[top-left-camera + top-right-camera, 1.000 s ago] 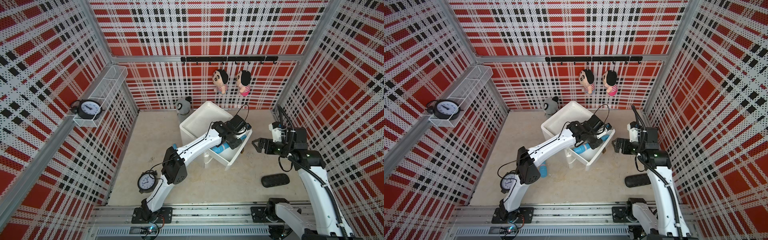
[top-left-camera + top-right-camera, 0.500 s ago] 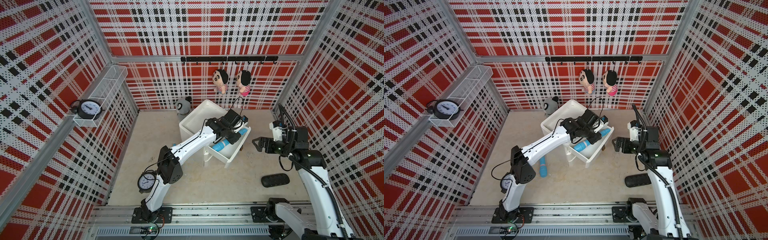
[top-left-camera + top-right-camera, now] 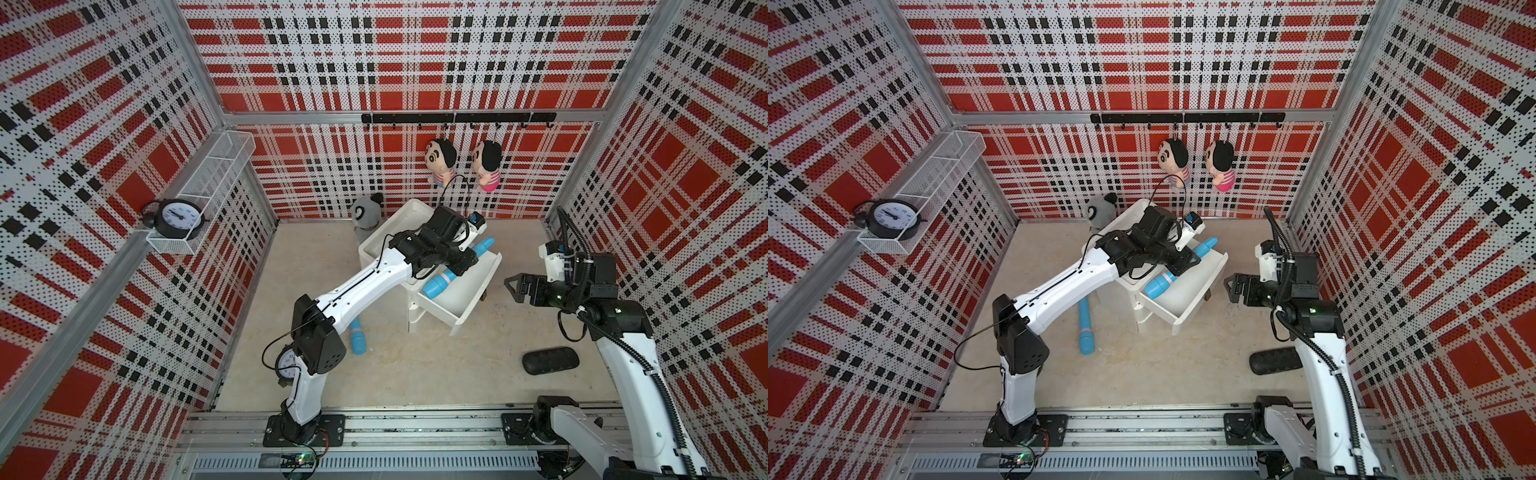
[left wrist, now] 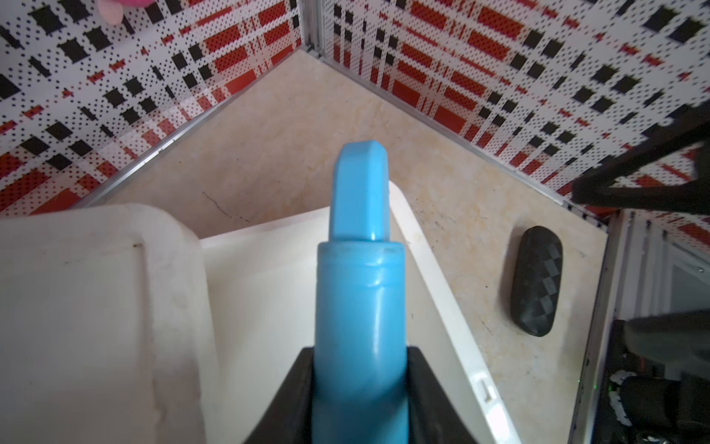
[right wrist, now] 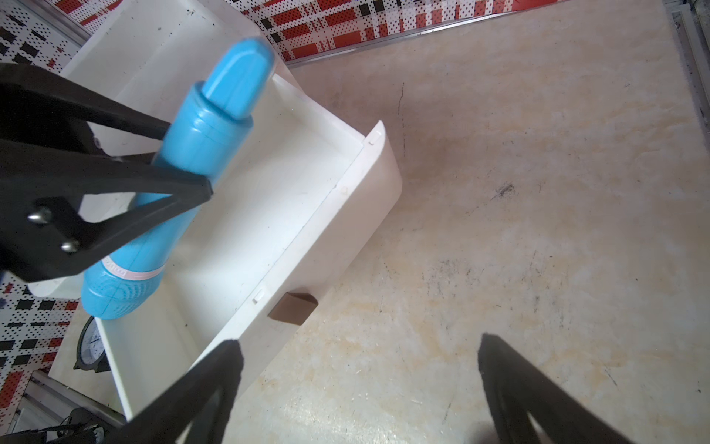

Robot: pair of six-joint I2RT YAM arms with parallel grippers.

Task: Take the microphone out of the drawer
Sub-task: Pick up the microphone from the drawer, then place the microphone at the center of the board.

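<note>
The blue microphone (image 5: 215, 127) is clamped between the 2 jaws of the left gripper (image 5: 184, 157), 1 black finger (image 4: 303, 369) pressed against each side of its barrel. The grip is taken about midway along the body, so the perforated head is left sticking out behind the jaws and the narrower handle end in front of them. The microphone is held tilted over the open white drawer (image 5: 345, 215), its head low over the drawer's inside near the cabinet (image 3: 374, 245) and its handle tip raised past the drawer's far side wall, as seen in both top views (image 3: 484, 247). Whether the head touches the drawer floor cannot be told.

The right gripper (image 3: 510, 290) is held with jaws spread wide and nothing between them, just beside the drawer front. A 2nd blue microphone (image 3: 1086, 328) lies on the floor by the left arm, and a black oval case (image 3: 550, 360) lies near the right arm.
</note>
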